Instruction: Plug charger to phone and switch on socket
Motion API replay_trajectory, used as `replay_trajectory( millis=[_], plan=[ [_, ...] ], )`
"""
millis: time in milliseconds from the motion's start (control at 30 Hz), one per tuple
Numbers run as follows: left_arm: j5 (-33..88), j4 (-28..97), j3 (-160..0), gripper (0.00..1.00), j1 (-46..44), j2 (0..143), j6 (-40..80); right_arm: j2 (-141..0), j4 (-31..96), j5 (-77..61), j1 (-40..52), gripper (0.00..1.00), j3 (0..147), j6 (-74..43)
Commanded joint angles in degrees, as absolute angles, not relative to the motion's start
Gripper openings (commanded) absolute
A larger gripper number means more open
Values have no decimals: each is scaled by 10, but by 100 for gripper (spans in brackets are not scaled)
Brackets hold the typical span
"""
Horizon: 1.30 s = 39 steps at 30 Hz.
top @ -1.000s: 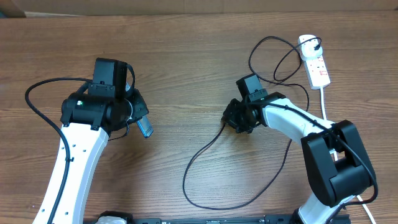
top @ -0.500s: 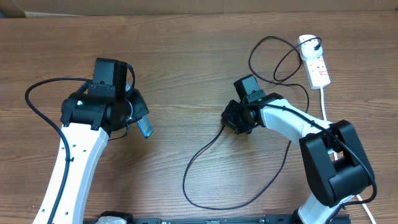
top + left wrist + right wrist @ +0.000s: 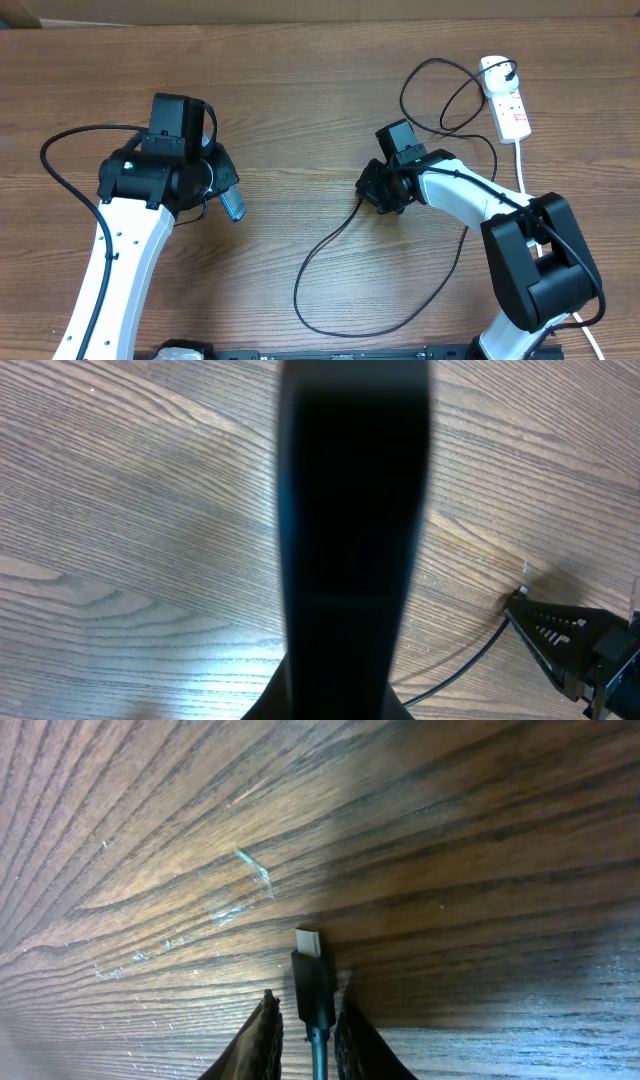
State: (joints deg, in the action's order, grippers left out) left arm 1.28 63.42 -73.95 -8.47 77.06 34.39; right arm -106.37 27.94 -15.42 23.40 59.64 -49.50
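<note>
Taking the socket (image 3: pixel 508 103) as our mark, we tally one socket, one white cord (image 3: pixel 520 160) leaving it, one charger (image 3: pixel 320 245) left of it, one phone (image 3: pixel 232 206) farther left, and two arms, the left arm (image 3: pixel 115 250) and the right arm (image 3: pixel 460 195).

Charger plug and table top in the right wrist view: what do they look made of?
Charger plug: the black housing looks like matte moulded plastic, with no shine. Its small end is bright and silvery, so likely metal.
Table: brown with strong dark grain lines and a slight sheen under the light. It could be wood or a wood-look laminate, and the look leaves that open. Pale scuffs mark the surface.
</note>
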Motion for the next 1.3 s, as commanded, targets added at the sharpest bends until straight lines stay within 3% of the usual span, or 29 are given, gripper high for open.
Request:
replay_trajectory(
  millis=[0, 167, 267, 833, 1267],
  plan=[
    [16, 630, -740, 5, -83, 771, 351, -1068, 277, -147, 237, 16, 592, -495],
    [16, 630, -740, 4, -83, 771, 351, -1068, 277, -147, 237, 14, 592, -495],
    [16, 630, -740, 4, -83, 771, 351, -1068, 277, -147, 237, 4, 592, -495],
    [86, 610, -740, 4, -83, 771, 319, -1036, 260, -263, 221, 4, 606, -448],
    [278, 553, -741, 4, -74, 771, 233, -943, 295, -555, 215, 4, 606, -293]
  ],
)
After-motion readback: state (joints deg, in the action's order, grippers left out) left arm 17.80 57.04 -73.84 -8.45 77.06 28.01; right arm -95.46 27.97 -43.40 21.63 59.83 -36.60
